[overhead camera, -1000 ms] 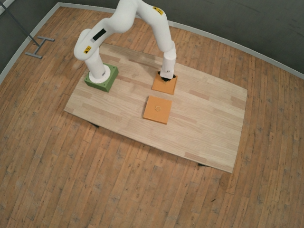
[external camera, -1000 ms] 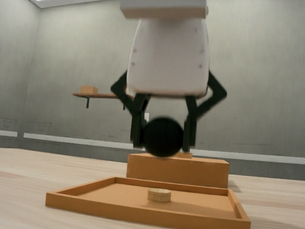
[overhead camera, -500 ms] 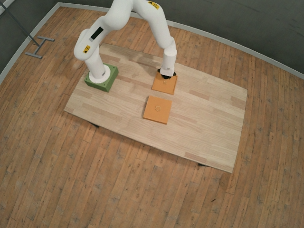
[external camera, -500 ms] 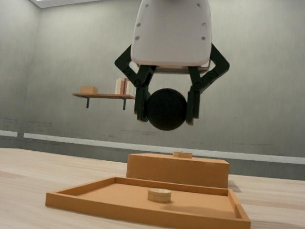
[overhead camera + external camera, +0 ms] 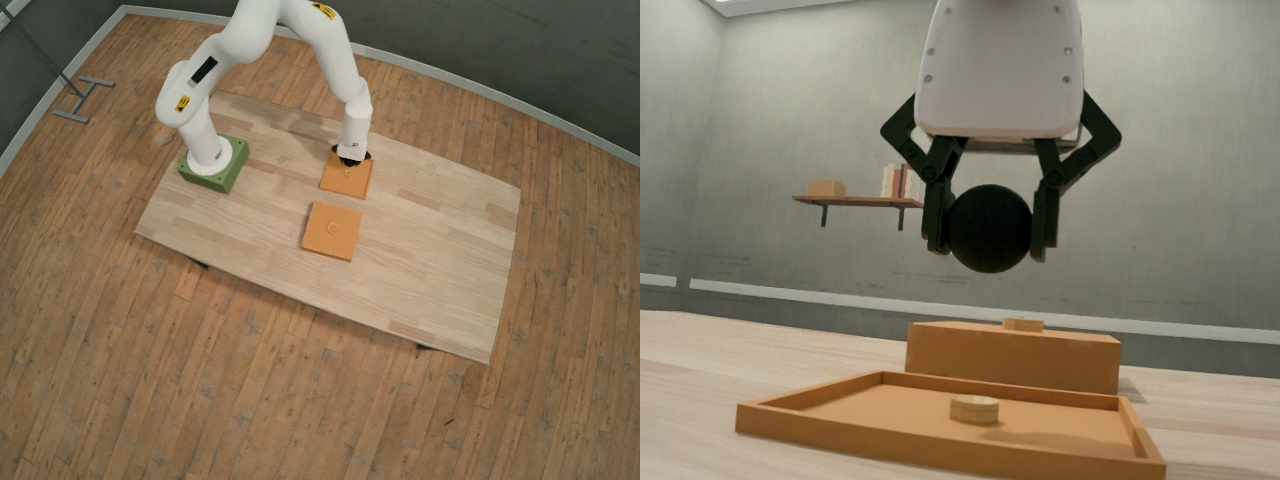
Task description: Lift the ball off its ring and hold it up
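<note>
My gripper (image 5: 988, 250) (image 5: 351, 157) is shut on the black ball (image 5: 988, 227), one finger on each side of it. In the exterior view the ball hangs well above a low orange tray (image 5: 929, 444) (image 5: 359, 187) and clear of the small wooden ring (image 5: 974, 408) (image 5: 348, 174) that lies bare on the tray floor below it. In the top view the wrist hides the ball.
A solid orange block (image 5: 1012, 356) (image 5: 330, 242) with a second small ring (image 5: 1022, 324) (image 5: 332, 227) on top stands beside the tray on the wooden table (image 5: 439, 258) (image 5: 717, 361). The arm's green base (image 5: 227, 173) stands at the table's left. A wall shelf (image 5: 857, 200) hangs behind.
</note>
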